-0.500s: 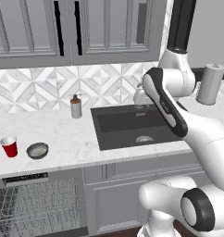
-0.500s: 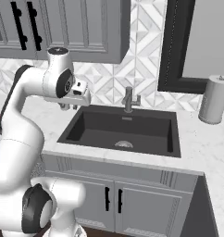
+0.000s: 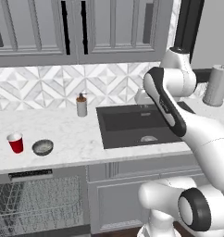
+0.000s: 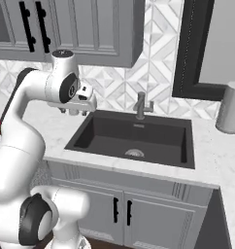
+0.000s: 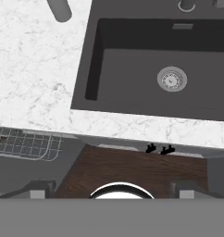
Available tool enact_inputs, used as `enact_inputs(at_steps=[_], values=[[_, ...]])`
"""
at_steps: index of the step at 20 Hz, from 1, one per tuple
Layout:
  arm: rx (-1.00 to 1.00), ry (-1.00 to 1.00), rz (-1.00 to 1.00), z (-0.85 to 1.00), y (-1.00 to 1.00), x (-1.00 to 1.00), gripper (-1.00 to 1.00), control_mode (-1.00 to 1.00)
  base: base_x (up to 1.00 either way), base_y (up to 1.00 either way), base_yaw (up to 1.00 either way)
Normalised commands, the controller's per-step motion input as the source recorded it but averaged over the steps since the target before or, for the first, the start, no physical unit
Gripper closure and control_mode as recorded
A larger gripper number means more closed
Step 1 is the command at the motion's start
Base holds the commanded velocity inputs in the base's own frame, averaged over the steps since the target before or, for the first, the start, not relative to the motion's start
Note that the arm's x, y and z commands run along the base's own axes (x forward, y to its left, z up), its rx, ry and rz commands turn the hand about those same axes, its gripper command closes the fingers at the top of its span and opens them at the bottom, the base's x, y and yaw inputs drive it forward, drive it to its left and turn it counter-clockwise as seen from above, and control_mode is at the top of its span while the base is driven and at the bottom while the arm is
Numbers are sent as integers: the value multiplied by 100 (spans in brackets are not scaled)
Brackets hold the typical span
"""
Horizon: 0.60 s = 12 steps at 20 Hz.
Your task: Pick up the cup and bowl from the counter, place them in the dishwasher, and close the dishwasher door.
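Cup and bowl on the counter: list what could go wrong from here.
1. The cup and the bowl sit close together near the counter front edge; reaching for one could knock the other off.
2. The open gripper hangs by the sink, well away from both; the long swing left passes the soap dispenser and could tip it.
3. The dishwasher rack stands open below, so a low move might snag it.

Arm up from base at 5 o'clock in left base view, elbow folded low, forearm angled up. Gripper (image 4: pixel 73 111) hangs off wrist at 10 o'clock in right base view, pointing down, fingers apart, nothing betw. them.
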Motion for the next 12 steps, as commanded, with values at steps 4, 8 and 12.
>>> enact_inputs(at_steps=[4,8,12], values=[[0,0,0,0,0,0,-100,100,-25,-3,36],[0,0,0,0,0,0,-100,100,-37,-9,39],[0,0,0,0,0,0,-100,100,-36,-8,40]])
